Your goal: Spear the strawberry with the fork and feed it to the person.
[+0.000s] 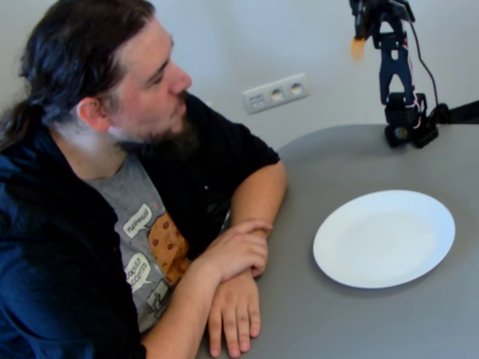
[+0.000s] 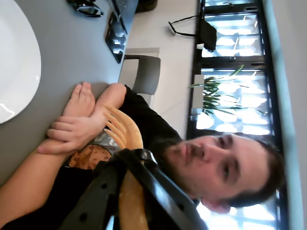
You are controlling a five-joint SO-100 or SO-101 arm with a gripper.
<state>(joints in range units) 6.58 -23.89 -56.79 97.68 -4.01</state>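
Observation:
The person (image 1: 112,149) sits at the left of the grey table (image 1: 359,321), forearms crossed on its edge, face turned right. A white plate (image 1: 385,238) lies bare before him. The strawberry is not in view. High at the top right, my gripper (image 1: 372,19) is shut on the fork (image 1: 358,48), well above the table and apart from his face. The wrist view lies on its side. There the fork (image 2: 125,130) shows bare tines pointing at the person (image 2: 216,163) and his hands, with the black gripper (image 2: 132,163) clamped round its handle.
The arm's base (image 1: 408,123) stands at the table's far right edge, and a wall socket (image 1: 275,93) sits behind. In the wrist view a grey chair (image 2: 144,74) and dark objects (image 2: 88,7) lie beyond the plate (image 2: 17,62).

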